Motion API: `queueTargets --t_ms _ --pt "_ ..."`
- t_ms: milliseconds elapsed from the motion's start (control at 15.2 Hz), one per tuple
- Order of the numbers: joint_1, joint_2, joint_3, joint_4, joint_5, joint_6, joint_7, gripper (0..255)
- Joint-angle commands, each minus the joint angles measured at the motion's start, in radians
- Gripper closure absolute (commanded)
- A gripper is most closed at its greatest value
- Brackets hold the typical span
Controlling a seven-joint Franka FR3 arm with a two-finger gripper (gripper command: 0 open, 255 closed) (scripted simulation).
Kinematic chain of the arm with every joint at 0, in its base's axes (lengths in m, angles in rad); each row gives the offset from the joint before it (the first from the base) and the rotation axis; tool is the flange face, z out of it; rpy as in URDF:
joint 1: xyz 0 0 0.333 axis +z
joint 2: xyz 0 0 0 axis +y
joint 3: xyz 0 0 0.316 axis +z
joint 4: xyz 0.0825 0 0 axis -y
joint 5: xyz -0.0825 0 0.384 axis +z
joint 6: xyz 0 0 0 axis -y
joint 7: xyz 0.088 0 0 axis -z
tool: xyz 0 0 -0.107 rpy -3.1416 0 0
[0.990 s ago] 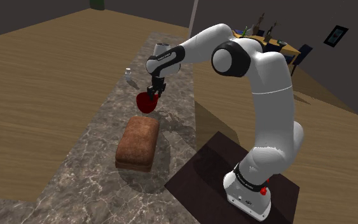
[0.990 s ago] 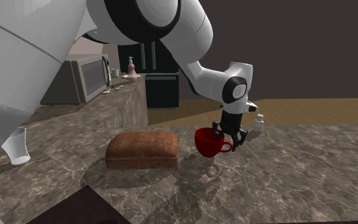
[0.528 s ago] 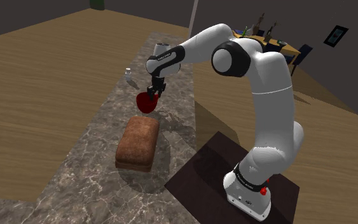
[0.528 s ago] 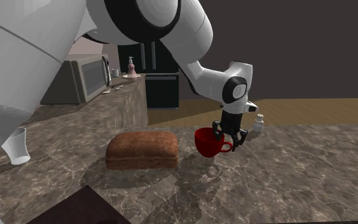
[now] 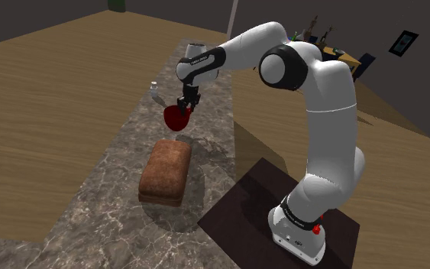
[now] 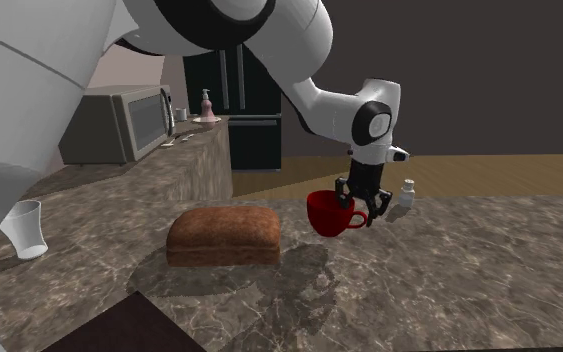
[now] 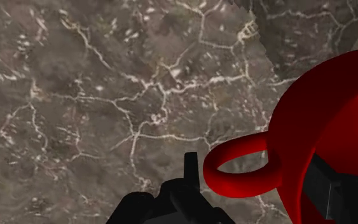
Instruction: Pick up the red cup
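Observation:
The red cup (image 5: 176, 118) hangs above the dark marble counter (image 5: 106, 214), tilted, with its shadow on the stone below. My black gripper (image 5: 183, 106) is shut on its rim beside the handle. In the second exterior view the red cup (image 6: 326, 212) is clear of the counter (image 6: 459, 285), held by the gripper (image 6: 362, 207) at its right side. In the wrist view the cup (image 7: 339, 121) is clasped, one finger (image 7: 189, 170) outside by the handle loop and the other inside the bowl.
A brown bread loaf (image 5: 165, 173) lies on the counter just nearer the stand than the cup. A small white shaker (image 5: 154, 88) stands beyond it. A white tumbler (image 6: 26, 228), a microwave (image 6: 129, 122) and a soap bottle (image 6: 207, 105) show at the second exterior view's left.
The gripper has risen a little with the red cup in it, and the cup now hangs higher above the counter. The loaf and shaker have not moved.

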Motion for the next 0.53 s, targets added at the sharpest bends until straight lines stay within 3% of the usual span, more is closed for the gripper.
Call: queueTargets --t_ms 0,462 --pt "0.002 -0.015 -0.001 0.005 -0.002 -0.019 0.003 255" --pt "0.003 -0.058 -0.003 0.023 -0.006 -0.08 0.008 255"
